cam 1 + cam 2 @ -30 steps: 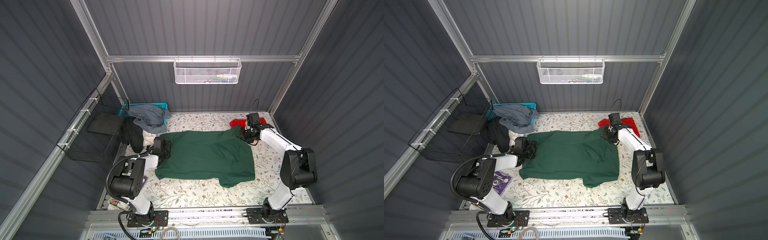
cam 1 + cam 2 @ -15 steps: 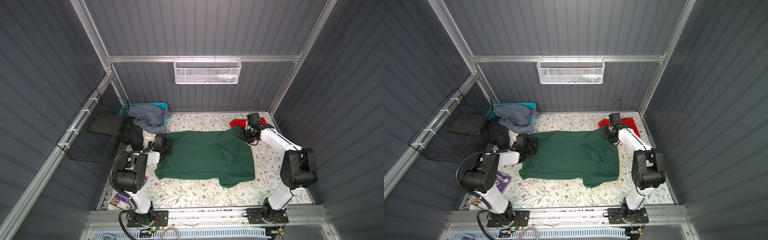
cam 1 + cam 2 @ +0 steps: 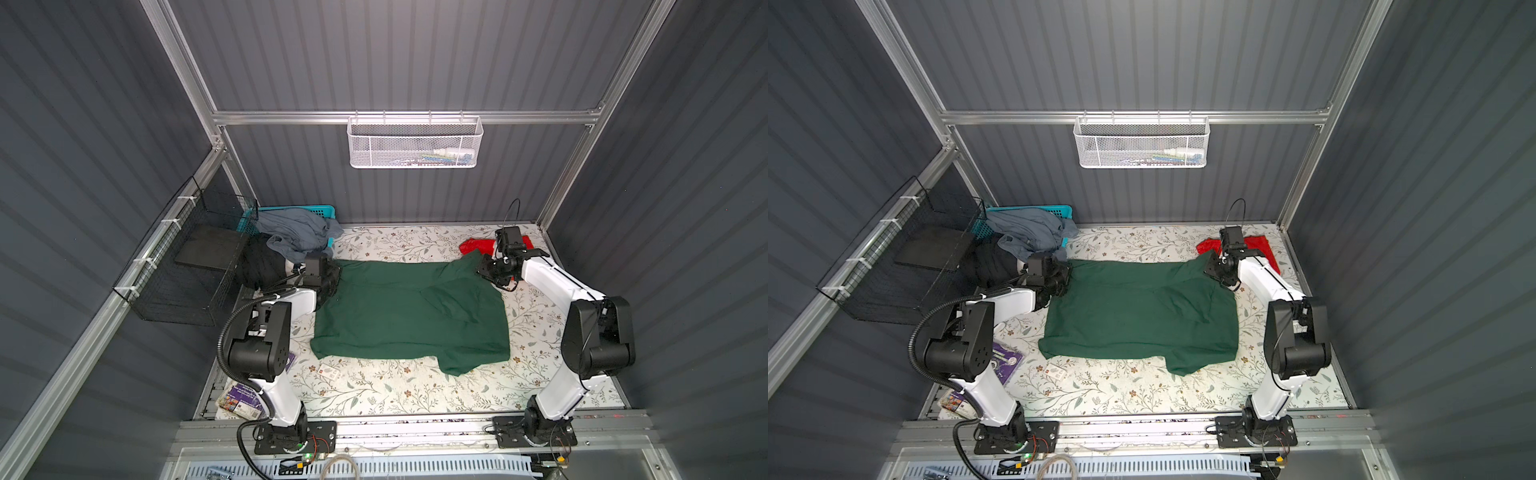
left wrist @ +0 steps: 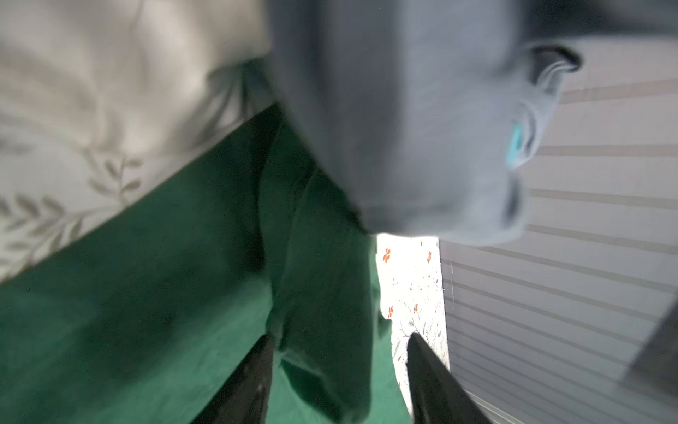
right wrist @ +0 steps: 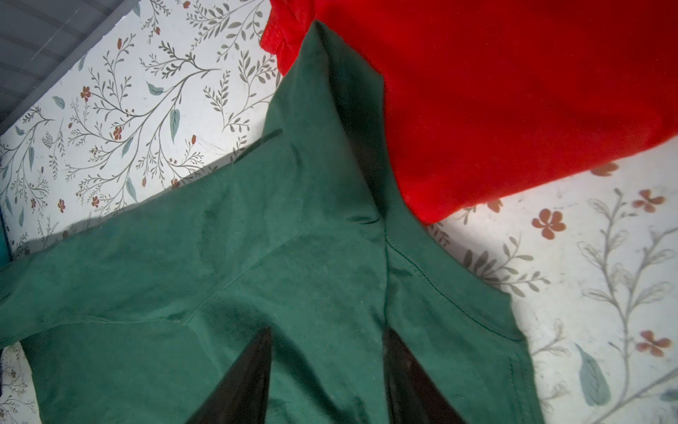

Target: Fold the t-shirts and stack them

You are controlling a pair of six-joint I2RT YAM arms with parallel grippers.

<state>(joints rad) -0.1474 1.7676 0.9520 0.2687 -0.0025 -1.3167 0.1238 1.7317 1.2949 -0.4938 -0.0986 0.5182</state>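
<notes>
Far-left corner of table (image 3: 395, 386): teal basket (image 3: 291, 209) with a grey garment (image 3: 295, 230) spilling over its rim; a black garment (image 3: 259, 266) just in front of it.

Left gripper (image 3: 330, 276) sits at the far-left corner of the green t-shirt (image 3: 407, 316), close under the grey garment. Left wrist view is blurred. A raised ridge of green cloth runs into the gap between the two black fingers (image 4: 253, 381), but the claw is part open, not clamped on that fold.

The green t-shirt lies spread across the middle of the table in both top views. It is mostly flat, with one sleeve sticking out toward the near edge on the right and a crease across its right half.

Right gripper (image 3: 484, 270) is at the shirt's far-right corner. In the right wrist view the cloth lies below the part-open fingers (image 5: 242, 381), so the claw is holding nothing.

Red t-shirt (image 3: 473, 246) lies in the far-right corner of the table. The green corner overlaps its edge.
</notes>
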